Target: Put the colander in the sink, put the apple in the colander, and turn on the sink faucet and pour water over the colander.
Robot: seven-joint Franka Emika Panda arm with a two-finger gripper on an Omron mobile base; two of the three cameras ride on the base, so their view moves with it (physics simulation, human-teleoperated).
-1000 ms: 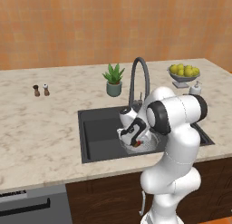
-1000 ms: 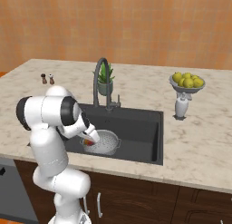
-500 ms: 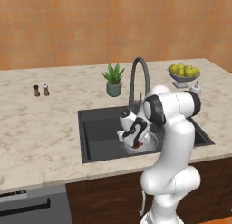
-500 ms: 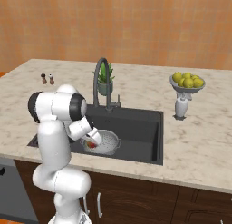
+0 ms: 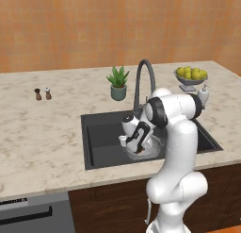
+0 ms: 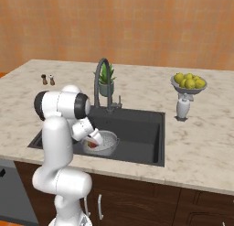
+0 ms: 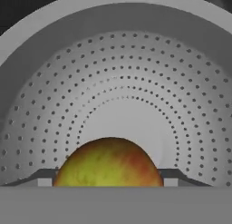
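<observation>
The grey pierced colander (image 7: 122, 82) stands in the black sink (image 5: 101, 142), near its front middle. My gripper (image 7: 108, 181) reaches down into the bowl, shut on the apple (image 7: 108, 164), a yellow-green fruit with a red blush held just above the colander's floor. From the right base view, the apple (image 6: 93, 145) shows as a red spot at the gripper (image 6: 94, 142), inside the colander (image 6: 109, 145). In the left base view, the hand (image 5: 133, 143) covers most of the colander (image 5: 154, 149). The dark gooseneck sink faucet (image 5: 142, 79) arches behind the sink; no water shows.
A potted plant (image 5: 117, 83) stands behind the sink by the faucet. A footed bowl of yellow-green fruits (image 6: 188, 83) and a white bottle (image 6: 182, 107) sit on the counter to the right. Two small shakers (image 5: 42, 93) are far left.
The arm's elbow has swung inward, and the hand with the apple has sunk slightly lower into the colander. The jaws keep the same width.
</observation>
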